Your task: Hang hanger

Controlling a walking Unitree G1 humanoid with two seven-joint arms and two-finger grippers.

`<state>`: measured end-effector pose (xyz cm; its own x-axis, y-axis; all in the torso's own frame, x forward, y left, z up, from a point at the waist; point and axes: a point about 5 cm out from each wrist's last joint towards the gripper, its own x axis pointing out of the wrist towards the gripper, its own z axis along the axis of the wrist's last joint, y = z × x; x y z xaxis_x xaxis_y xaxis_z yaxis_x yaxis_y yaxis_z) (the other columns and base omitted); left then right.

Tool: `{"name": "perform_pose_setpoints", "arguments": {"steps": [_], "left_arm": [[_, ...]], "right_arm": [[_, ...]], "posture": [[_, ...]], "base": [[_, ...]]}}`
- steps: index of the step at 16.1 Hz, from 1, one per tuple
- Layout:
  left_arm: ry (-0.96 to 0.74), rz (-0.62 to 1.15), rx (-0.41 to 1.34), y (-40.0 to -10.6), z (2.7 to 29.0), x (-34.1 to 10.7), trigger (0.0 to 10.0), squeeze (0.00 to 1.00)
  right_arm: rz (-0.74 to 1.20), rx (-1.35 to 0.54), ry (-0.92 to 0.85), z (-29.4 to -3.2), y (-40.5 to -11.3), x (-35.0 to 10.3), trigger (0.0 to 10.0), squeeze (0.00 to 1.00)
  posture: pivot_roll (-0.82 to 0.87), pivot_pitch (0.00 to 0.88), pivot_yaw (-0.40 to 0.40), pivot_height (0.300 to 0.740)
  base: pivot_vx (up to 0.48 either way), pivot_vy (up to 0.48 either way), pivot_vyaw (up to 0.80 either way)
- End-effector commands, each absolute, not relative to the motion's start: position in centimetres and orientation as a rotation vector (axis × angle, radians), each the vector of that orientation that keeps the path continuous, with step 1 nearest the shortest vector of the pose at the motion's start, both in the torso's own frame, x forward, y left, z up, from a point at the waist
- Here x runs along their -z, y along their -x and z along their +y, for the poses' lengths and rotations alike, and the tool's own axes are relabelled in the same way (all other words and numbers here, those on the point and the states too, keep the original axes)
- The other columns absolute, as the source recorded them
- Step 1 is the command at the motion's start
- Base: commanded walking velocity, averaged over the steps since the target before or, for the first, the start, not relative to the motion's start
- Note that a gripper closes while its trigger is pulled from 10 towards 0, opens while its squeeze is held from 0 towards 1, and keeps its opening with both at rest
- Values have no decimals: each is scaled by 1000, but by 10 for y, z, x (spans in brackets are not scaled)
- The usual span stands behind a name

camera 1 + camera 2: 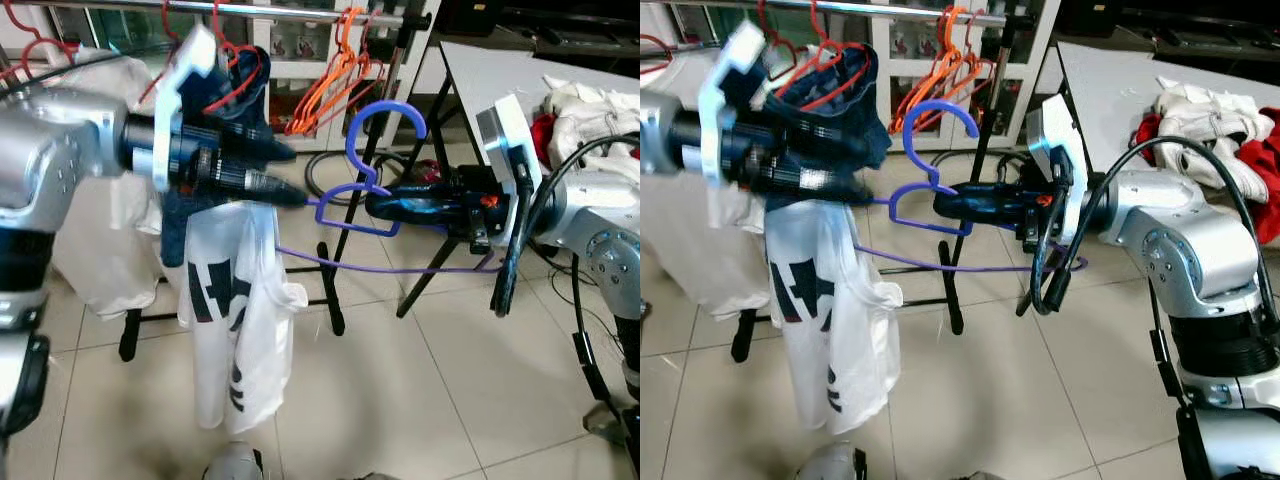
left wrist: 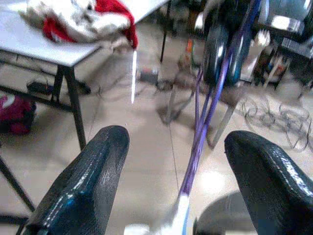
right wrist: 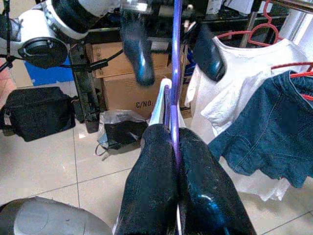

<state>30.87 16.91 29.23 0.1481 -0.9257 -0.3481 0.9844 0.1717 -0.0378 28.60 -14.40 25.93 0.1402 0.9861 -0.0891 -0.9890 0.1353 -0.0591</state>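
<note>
Right gripper (image 1: 385, 208) was clamped on the purple hanger (image 1: 372, 190), its two black fingers (image 3: 161, 186) pressed together with the hanger's wire pinched between them just below the hook. The hanger was held out in mid-air, hook upward, with its long lower bar sloping back under the right arm. A white T-shirt (image 1: 235, 310) with dark lettering draped from the hanger's far shoulder and hung down over the tiled floor (image 1: 400, 400).

Left gripper (image 1: 290, 195) was at that far shoulder. In the left wrist view its fingers (image 2: 83, 186) stood wide apart with the purple wire running between them and touching neither, so it steadied nothing yet.

Behind both arms stood the clothes rail (image 1: 300, 10), carrying red hangers (image 1: 235, 60), a denim garment (image 1: 225, 130) and a bunch of orange hangers (image 1: 330, 80). A grey table (image 1: 490, 70) with a heap of white and red clothes (image 1: 590, 110) was off to the right.

The step in hand looked like holding the loaded hanger still while the left gripper moved in to take its far shoulder; the hook was well below the bar and not over it. The next move would call for closing the left gripper on the far shoulder, before lifting the hook above the rail into the gap between the denim garment and the orange hangers, then lowering it on.
</note>
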Motion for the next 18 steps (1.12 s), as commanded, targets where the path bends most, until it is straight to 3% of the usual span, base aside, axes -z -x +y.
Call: {"name": "perform_pose_setpoints", "arguments": {"steps": [1,4,8,9,10,18], "left_arm": [[-283,330,1397,-307,165,-290,10000,0],[-400,349,1314,-317,167,-274,10000,0],[-392,357,1330,-318,168,-275,10000,0],[-383,360,1345,-317,168,-275,8941,0],[-367,357,1360,-317,168,-276,0,0],[-333,364,1443,-312,167,-276,0,0]], "right_arm": [[7,-1437,136,-145,-285,-267,0,0],[5,-1446,139,-144,-285,-268,0,0],[7,-1446,142,-145,-283,-267,0,0],[7,-1444,143,-146,-283,-267,0,0],[7,-1443,143,-146,-283,-267,0,0],[3,-1438,141,-148,-284,-268,0,0]], "posture": [[33,22,-83,740],[32,22,-82,740],[27,16,-74,740],[27,14,-72,740],[27,13,-71,740],[28,5,-71,740]], "base": [[0,0,0],[0,0,0],[0,0,0],[0,0,0],[0,0,0],[0,0,0]]}}
